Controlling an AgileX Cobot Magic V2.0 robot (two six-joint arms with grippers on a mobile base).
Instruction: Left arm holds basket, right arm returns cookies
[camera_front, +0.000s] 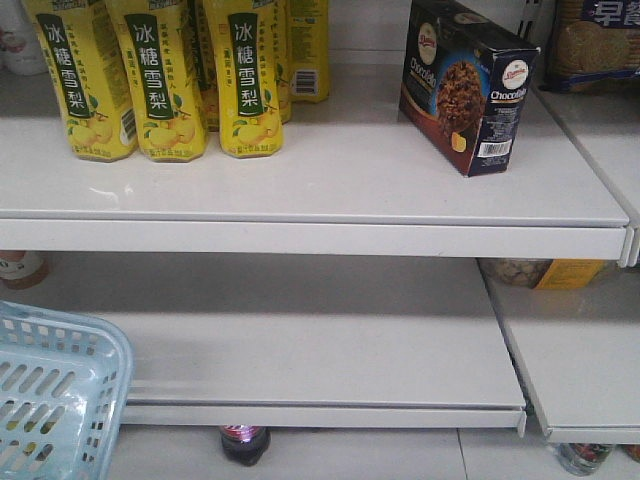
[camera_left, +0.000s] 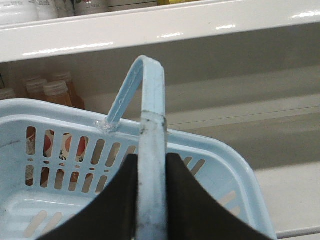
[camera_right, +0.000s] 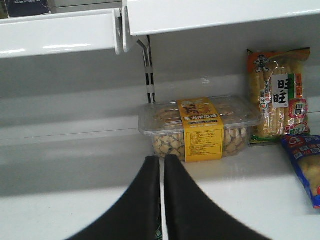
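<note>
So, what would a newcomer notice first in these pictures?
Probably the yellow drink bottles lined up on the upper shelf, with the dark cookie box standing to their right. Next, the light blue basket at lower left, its handle clamped in the left pincer.

"Chocolate" on cookies (camera_front: 468, 88)

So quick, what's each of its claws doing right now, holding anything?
Left gripper: closed on a handle of the blue basket.
Right gripper: closed, holding nothing; the cookies stand on the upper shelf.
</note>
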